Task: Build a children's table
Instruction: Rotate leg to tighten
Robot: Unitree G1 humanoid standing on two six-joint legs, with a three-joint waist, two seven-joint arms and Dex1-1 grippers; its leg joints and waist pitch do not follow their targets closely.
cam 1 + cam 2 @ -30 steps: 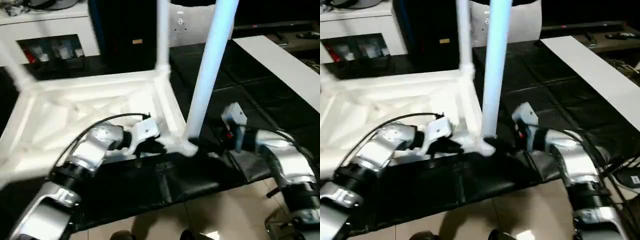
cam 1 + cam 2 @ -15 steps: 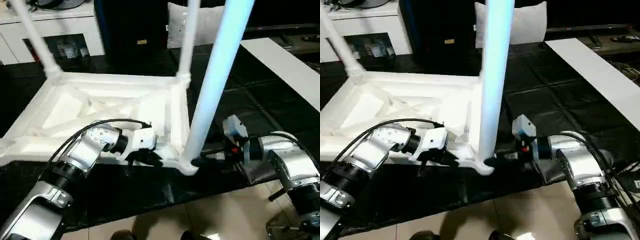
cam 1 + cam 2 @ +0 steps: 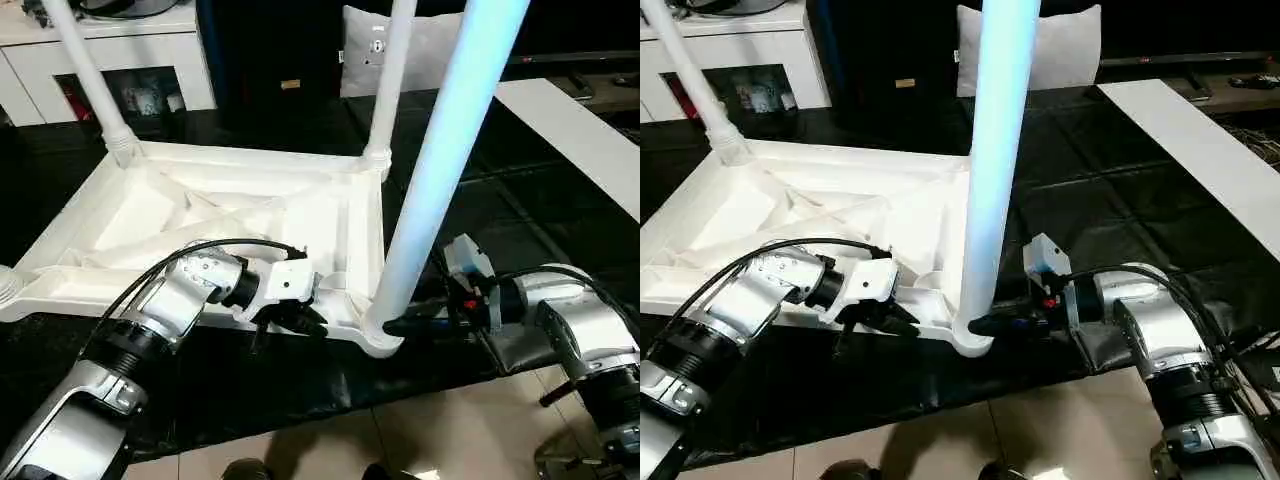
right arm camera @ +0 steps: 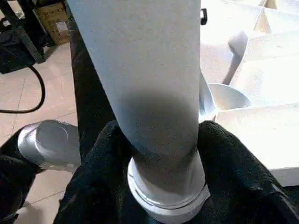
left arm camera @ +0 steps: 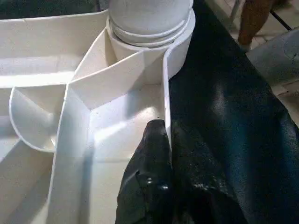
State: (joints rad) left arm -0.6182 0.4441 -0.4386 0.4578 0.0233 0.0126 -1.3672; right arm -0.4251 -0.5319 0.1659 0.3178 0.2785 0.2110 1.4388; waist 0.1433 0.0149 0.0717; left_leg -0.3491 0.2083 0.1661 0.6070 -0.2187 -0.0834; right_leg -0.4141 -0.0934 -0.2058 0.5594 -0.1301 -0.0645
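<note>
My right gripper (image 4: pixel 161 154) wraps the base of the near leg (image 3: pixel 440 170), black fingers (image 4: pixel 100 163) on either side of the tube just above its threaded collar (image 4: pixel 166 196), so pinching the leg; my left gripper (image 5: pixel 164 154) is pressed together on the thin rim wall of the table top (image 3: pixel 230 215), one finger inside the rib, one outside on the black-covered work table (image 3: pixel 500 180); the top lies upside down, ribbed underside up, near edge close to the table's front; the near leg stands upright in the near right corner socket (image 3: pixel 378 335); two more legs stand in the far corners (image 3: pixel 85 75) (image 3: pixel 392 70), the near left socket (image 3: pixel 5 285) looks empty; step in hand I judge as seating and twisting this leg home; to do it well: keep the leg square to the socket, turn from the collar not the shaft, hold the rim steady with the left so the top doesn't spin or slide off the edge; can't tell whether the threads are fully home; risk is cross-threading if the tube tilts.
</note>
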